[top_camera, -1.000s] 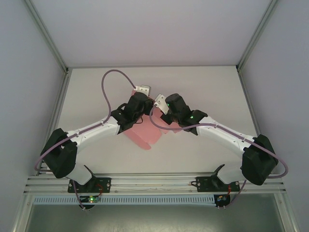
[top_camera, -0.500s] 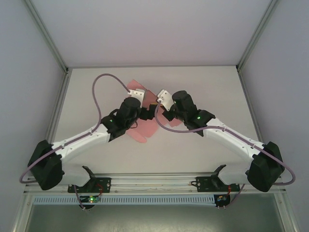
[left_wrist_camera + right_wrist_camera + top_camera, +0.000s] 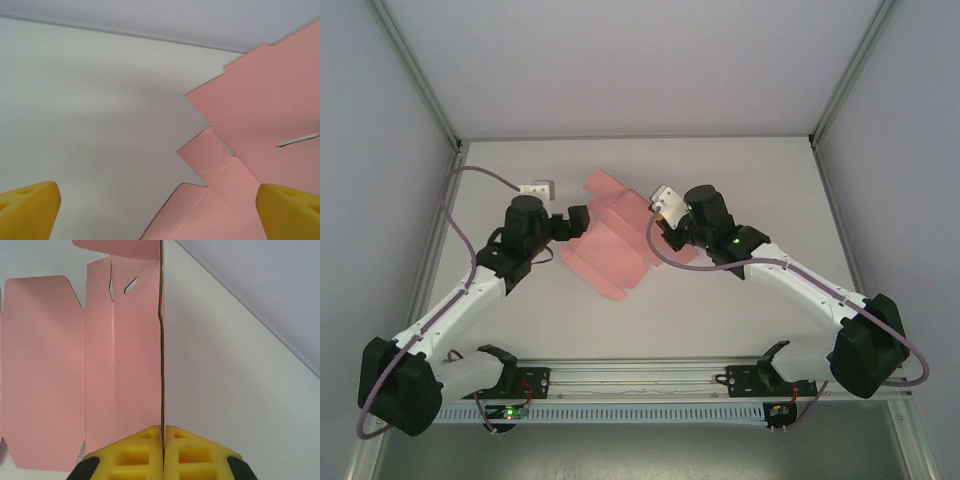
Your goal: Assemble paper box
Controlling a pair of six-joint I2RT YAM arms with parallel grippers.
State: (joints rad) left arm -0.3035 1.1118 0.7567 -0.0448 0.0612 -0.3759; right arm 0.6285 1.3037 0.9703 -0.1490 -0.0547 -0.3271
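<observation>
Card first: the paper box (image 3: 612, 250) is a flat pink die-cut sheet w/ tabs and flaps, mostly unfolded. It sits about mid-table on the white table (image 3: 760, 180), between my two wrists in the top view. One flap pokes out toward 11 o'clock.

My left gripper (image 3: 582, 222) sits at the sheet's 9 o'clock edge, jaws spread wide w/ nothing between them. In the left wrist view my yellow fingertips (image 3: 27, 210) show at the 7 and 5 o'clock corners, well apart. The sheet's stepped edge comes in from 1 to 5 o'clock, and a thin slit (image 3: 297, 141) is cut in it near 3 o'clock. The 5 o'clock fingertip overlaps the card in the frame, but I can't tell if it's touching. Bare table covers the 9 o'clock half.

My right gripper (image 3: 665, 222) is at the sheet's 3 o'clock side, pinching it. In the right wrist view my yellow pads (image 3: 137, 452) are pressed together on one panel, seen edge-on as a thin dark line from 6 up to 12 o'clock. The rest of the sheet spreads to the 9 o'clock side of that line, w/ creases, a round-cornered flap (image 3: 42, 365) and a small angled slot (image 3: 131, 285) near 11 o'clock. At 3 o'clock of the line is plain table.
</observation>
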